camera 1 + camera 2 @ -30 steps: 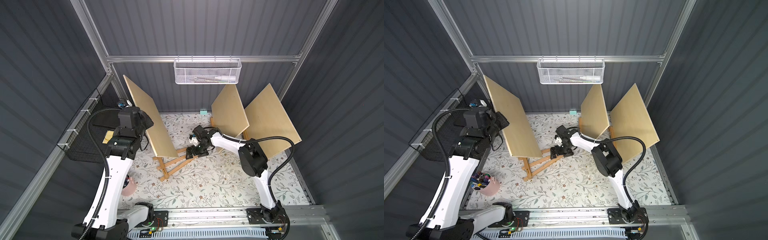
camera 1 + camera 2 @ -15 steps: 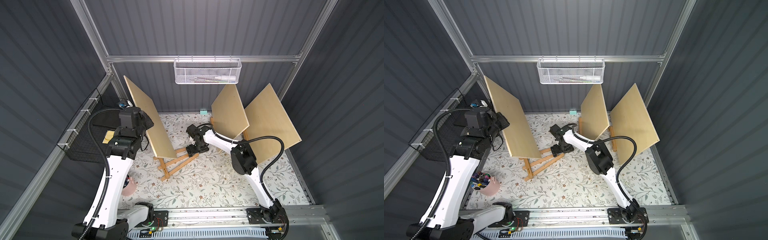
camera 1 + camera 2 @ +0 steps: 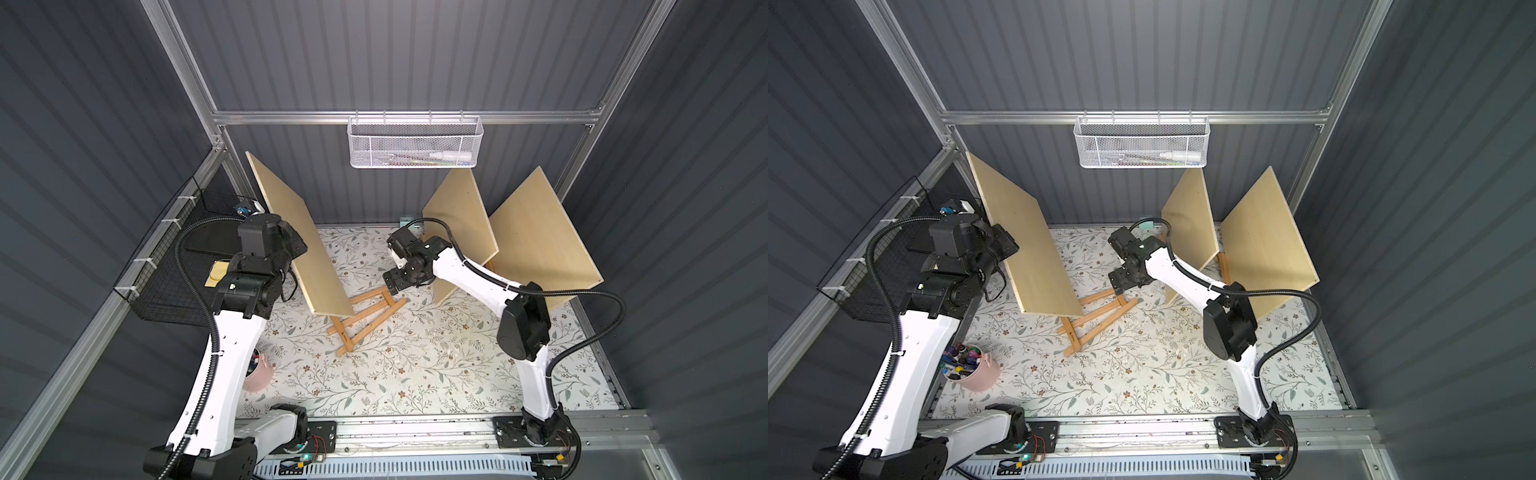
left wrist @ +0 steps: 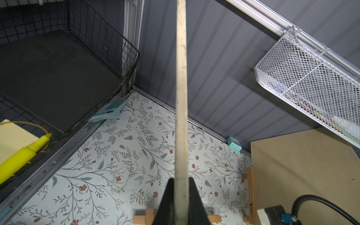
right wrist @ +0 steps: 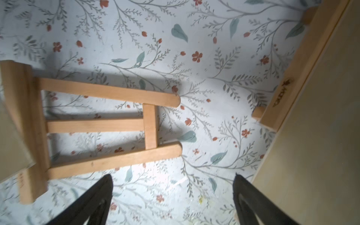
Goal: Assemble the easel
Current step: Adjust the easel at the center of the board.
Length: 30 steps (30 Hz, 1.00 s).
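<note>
Over the floral tabletop (image 3: 415, 374), left fingers (image 4: 165, 204) pinch a tilted board (image 3: 299, 241) edgewise, so it may slip; right fingers (image 5: 91, 204) hover spread.

Easel (image 3: 371, 327) far end hidden under board (image 3: 299, 237). Cup (image 3: 262, 374) half hidden behind left arm (image 3: 226, 365). Basket (image 3: 415, 145) contents too small to tell.

Our left arm (image 3: 226, 361) and right arm (image 3: 469, 272) wear white shells with black joint housings. Along both run black ribbed cable hoses (image 3: 178, 253); the left gripper (image 4: 180, 180) and right gripper (image 5: 173, 175) have tapered black fingers.
</note>
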Each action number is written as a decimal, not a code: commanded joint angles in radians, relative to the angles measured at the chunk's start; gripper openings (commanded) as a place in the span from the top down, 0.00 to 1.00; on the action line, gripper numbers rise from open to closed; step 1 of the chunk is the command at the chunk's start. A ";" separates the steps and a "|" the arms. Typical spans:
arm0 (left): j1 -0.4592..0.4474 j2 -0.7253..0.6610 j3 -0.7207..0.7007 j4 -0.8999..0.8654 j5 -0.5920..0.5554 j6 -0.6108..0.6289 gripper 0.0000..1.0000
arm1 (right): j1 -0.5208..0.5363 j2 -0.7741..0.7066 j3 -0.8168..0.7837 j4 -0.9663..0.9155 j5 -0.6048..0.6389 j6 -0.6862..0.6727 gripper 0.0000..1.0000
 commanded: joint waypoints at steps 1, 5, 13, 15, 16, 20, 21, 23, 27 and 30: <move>0.000 -0.038 0.058 0.215 -0.026 -0.027 1.00 | -0.009 0.040 -0.094 -0.042 -0.266 0.051 0.05; 0.000 -0.027 0.074 0.217 -0.037 -0.022 1.00 | -0.010 0.081 -0.161 0.006 -0.496 0.072 0.06; 0.000 -0.037 0.066 0.222 -0.053 -0.024 1.00 | -0.016 0.261 0.045 -0.025 -0.484 0.115 0.05; 0.000 -0.044 0.058 0.218 -0.058 -0.024 1.00 | -0.014 0.324 0.150 -0.050 -0.461 0.126 0.05; 0.000 -0.048 0.054 0.213 -0.064 -0.025 1.00 | -0.014 0.352 0.199 -0.070 -0.445 0.126 0.05; 0.000 -0.056 0.048 0.199 -0.084 -0.020 1.00 | -0.014 0.458 0.374 -0.179 -0.341 0.115 0.07; 0.000 -0.056 0.047 0.198 -0.089 -0.016 1.00 | -0.011 0.472 0.391 -0.195 -0.293 0.114 0.08; 0.000 -0.056 0.046 0.197 -0.094 -0.015 1.00 | -0.009 0.479 0.390 -0.202 -0.217 0.105 0.11; 0.000 -0.051 0.047 0.196 -0.093 -0.016 1.00 | 0.008 0.501 0.414 -0.236 -0.024 0.066 0.24; 0.000 -0.042 0.054 0.197 -0.083 -0.020 1.00 | 0.011 0.526 0.457 -0.275 0.104 0.042 0.28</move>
